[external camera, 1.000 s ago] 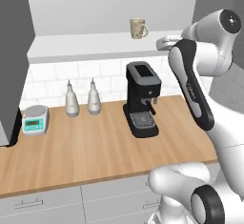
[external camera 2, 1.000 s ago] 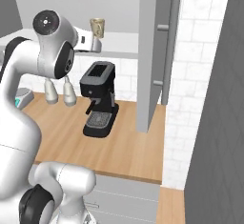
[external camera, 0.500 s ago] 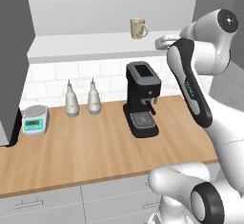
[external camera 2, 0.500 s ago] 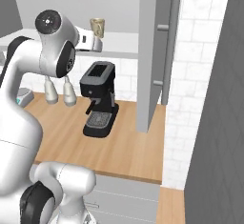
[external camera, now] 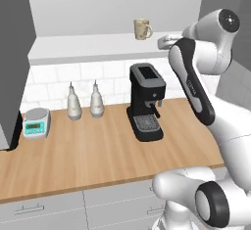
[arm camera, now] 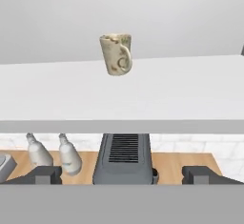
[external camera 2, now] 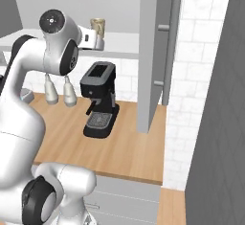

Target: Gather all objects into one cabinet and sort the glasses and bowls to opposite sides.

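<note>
Cream handled mug [arm camera: 116,54] stands upright on the long white shelf board [arm camera: 71,94] of the open wall recess, well ahead of the gripper [arm camera: 124,174], whose fingers are spread wide and empty. Approaching crookedly might catch the handle and topple it. Below stand a black coffee machine [external camera: 145,102] and two pale bottles [external camera: 84,101]; nothing blocks the reach.

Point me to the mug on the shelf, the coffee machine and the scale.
mug [arm camera: 116,54], hand view, on its side wall beside the handle.
coffee machine [external camera: 145,100], left base view, on its dark front face below the top.
scale [external camera: 36,123], left base view, on its pale body above the display.
</note>
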